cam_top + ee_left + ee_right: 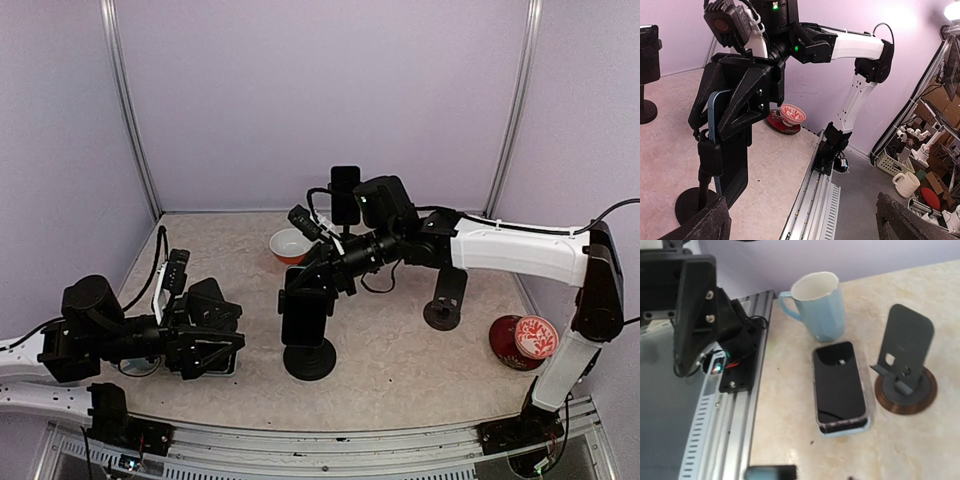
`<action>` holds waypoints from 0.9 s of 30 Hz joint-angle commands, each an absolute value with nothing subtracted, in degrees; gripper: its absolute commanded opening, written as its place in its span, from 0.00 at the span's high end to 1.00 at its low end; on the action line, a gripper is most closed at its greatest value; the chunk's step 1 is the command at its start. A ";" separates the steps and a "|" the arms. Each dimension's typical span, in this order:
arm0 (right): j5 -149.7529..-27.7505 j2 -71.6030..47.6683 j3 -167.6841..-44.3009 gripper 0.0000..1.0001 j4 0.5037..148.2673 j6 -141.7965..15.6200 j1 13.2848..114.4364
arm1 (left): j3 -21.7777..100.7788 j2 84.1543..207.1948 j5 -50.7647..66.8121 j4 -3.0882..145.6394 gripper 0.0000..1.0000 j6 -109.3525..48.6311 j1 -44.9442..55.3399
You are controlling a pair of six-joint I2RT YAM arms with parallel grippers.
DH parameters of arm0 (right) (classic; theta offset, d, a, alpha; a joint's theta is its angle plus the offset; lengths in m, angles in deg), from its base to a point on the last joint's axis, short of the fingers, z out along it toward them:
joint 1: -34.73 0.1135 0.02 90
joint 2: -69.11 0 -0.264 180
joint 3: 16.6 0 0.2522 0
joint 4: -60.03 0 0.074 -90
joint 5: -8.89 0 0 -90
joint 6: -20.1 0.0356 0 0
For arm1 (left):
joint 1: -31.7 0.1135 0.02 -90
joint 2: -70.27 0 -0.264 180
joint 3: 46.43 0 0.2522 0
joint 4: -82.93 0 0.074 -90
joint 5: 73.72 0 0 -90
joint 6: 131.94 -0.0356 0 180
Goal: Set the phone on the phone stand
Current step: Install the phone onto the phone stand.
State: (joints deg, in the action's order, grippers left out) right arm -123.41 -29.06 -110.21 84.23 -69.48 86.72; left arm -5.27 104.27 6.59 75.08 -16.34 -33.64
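My right gripper (308,288) is letting go of a dark phone (304,318) with a light blue edge. The phone sits upright in a black phone stand (309,360) at the middle of the table. The left wrist view shows this from the side: the right gripper (712,127) has its fingers (742,102) at the phone's blue edge (713,112), with the stand's back plate (735,175) behind it. My left gripper (212,350) is open and empty at the near left; its fingertips (707,225) show at the frame's bottom corners.
A second phone (840,385) in a pale blue case lies flat by a blue mug (817,305) and a grey stand (903,365). Another stand with a phone (345,193) is at the back, a red bowl (289,245) beside it, a black stand (444,300) and a red cup (525,340) on the right.
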 commanded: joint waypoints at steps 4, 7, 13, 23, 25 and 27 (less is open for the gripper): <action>-114.83 -24.93 -110.63 0.43 88.53 -69.01 86.15 | -5.26 104.69 10.27 75.19 0.01 -15.70 -34.11; -112.85 -22.73 -109.73 0.27 87.58 -66.44 86.15 | -4.38 106.25 13.71 74.54 0.01 -15.39 -34.45; -104.95 -16.60 -107.11 0.00 86.95 -62.68 86.77 | -2.06 112.16 16.38 74.29 0.01 -16.24 -36.68; -84.13 -9.67 -101.20 0.00 88.57 -57.97 93.75 | -2.99 121.02 19.91 76.93 0.01 -15.81 -42.75; -80.05 -8.07 -98.89 0.00 86.94 -55.95 96.04 | -3.87 121.52 20.13 78.24 0.01 -15.15 -43.13; -75.03 -6.58 -96.30 0.00 84.48 -53.80 98.39 | -4.78 122.08 20.38 79.68 0.01 -14.38 -43.33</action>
